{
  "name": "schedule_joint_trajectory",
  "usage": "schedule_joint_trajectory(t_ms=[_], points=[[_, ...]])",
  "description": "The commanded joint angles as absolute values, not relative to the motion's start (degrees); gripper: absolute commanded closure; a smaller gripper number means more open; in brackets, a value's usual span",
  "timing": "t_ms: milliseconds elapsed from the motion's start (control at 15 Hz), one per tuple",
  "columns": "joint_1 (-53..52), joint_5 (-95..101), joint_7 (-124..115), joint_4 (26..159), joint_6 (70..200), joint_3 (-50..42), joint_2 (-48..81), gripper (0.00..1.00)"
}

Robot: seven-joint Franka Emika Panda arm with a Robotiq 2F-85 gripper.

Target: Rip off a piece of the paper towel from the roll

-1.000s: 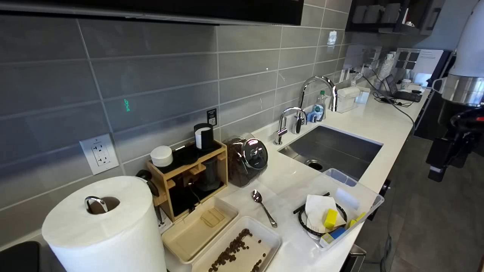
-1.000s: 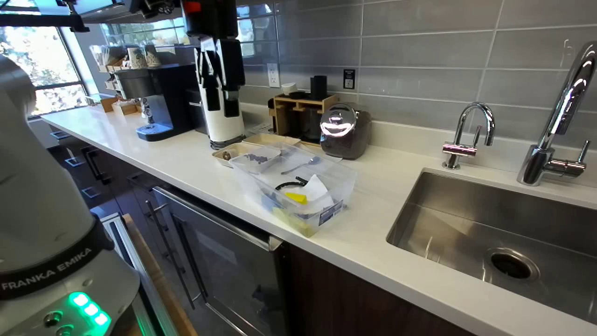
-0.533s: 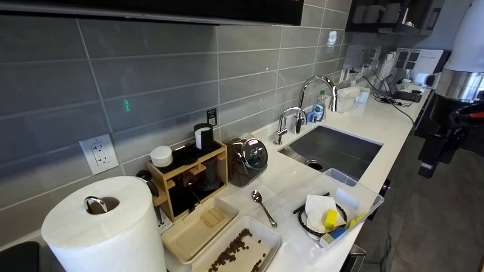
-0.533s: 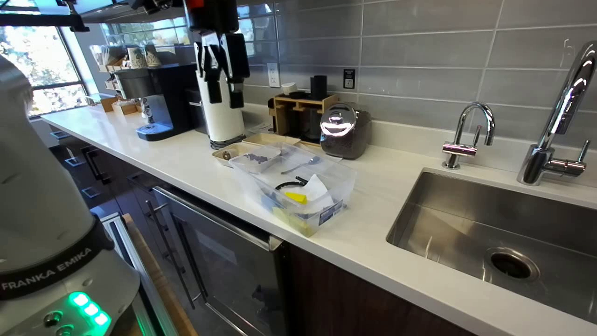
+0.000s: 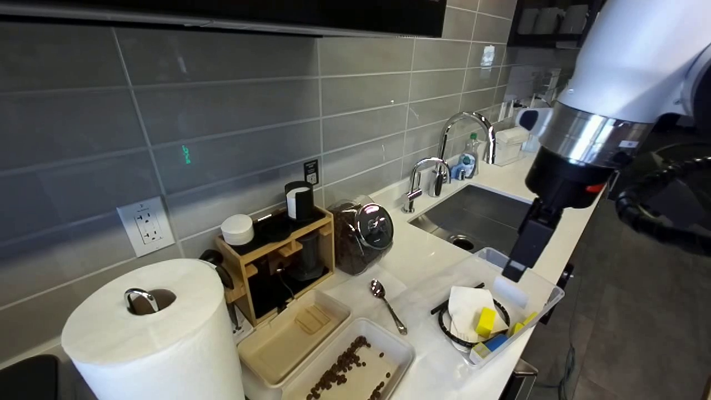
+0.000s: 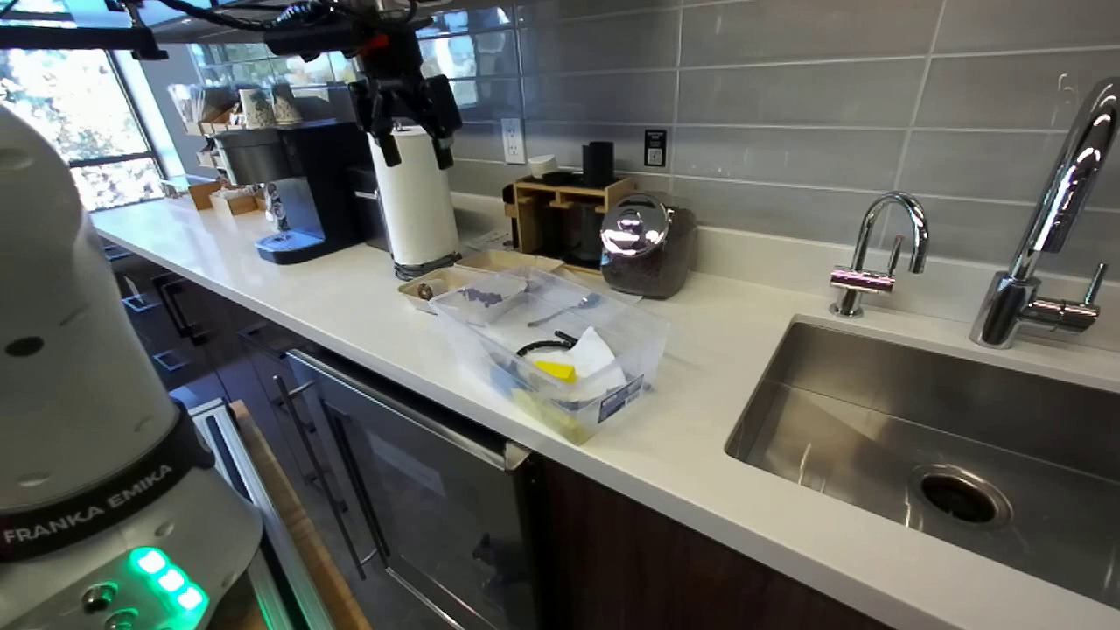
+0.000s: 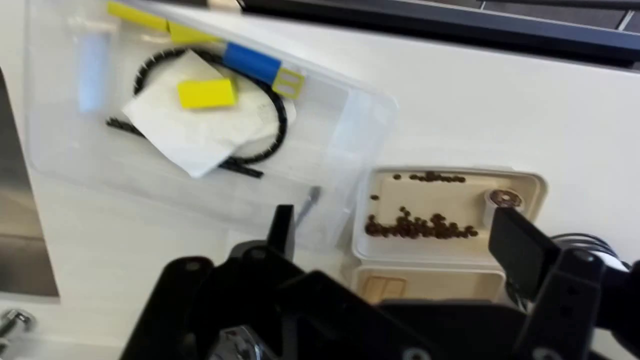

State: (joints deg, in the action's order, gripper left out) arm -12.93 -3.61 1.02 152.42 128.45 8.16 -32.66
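The roll (image 5: 155,333) is a fat white cylinder standing upright on the counter, with a metal loop at its top centre. It also stands in an exterior view (image 6: 416,206), partly behind my gripper (image 6: 418,159). No separate piece of paper towel shows, and I cannot make out a loose sheet edge on the roll. My gripper is open and empty in the wrist view (image 7: 393,230), fingers wide apart above the counter. In an exterior view my gripper (image 5: 515,269) hangs above the clear bin's side, well apart from the roll. The roll is almost wholly hidden in the wrist view.
A clear bin (image 5: 547,300) holds white napkins, a black cable and yellow blocks. Two beige trays (image 5: 402,361), one with coffee beans, lie beside the roll. A spoon (image 5: 389,305), wooden shelf (image 5: 328,244), glass jar (image 5: 355,239) and sink (image 6: 875,411) are near. A coffee machine (image 6: 306,184) stands behind.
My arm and gripper have swung in over the counter toward the roll's side. The fingers look farther apart; whether from turning or opening I cannot tell. The roll has not moved.
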Motion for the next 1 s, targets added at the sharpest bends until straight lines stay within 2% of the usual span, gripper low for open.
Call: schedule_joint_trajectory(t_ms=[0, 200, 467, 800, 867, 933], points=[[-17.07, -6.27, 7.60, 144.91, 138.72, 8.31, -20.22, 0.00], [-21.17, -12.25, 16.46, 138.89, 146.29, 6.20, -12.53, 0.00], [-25.50, -28.04, 30.46, 130.38, 148.97, 6.81, -3.73, 0.00], [-22.67, -38.47, 35.25, 120.80, 149.96, 13.33, 6.15, 0.00], [-21.64, -34.87, 32.61, 124.84, 148.69, 13.92, 1.58, 0.00], [-21.24, -35.54, 32.76, 123.29, 149.19, 14.74, 3.31, 0.00]])
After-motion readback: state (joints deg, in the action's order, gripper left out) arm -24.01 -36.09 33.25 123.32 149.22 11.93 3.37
